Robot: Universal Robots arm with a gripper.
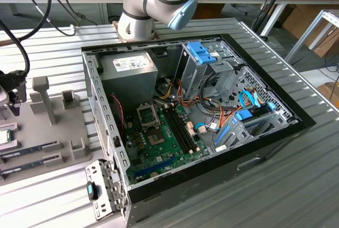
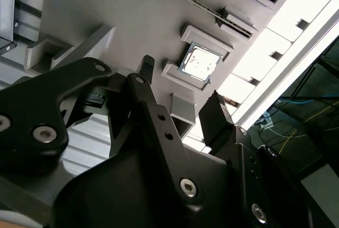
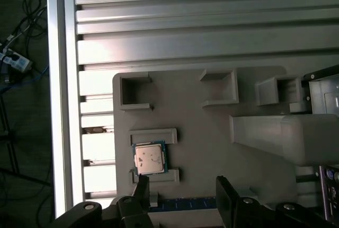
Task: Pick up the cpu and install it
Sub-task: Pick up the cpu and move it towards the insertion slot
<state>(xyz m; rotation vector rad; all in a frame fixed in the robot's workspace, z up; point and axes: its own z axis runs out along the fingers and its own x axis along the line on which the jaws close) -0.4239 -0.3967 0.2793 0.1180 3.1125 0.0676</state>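
With claw (image 3: 183, 185) spread apart and empty, centre squarely over the cpu (image 3: 150, 158), clear of the grey tray (image 3: 212, 132) ribs beside it.

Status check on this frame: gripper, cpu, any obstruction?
Gripper open, holding nothing, hovering over grey tray. Cpu lies flat on tray between two holder lips, untouched. Nothing on top of cpu.

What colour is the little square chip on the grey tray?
The cpu is silver-grey on top with a thin greenish rim, clearest in the first wrist view.
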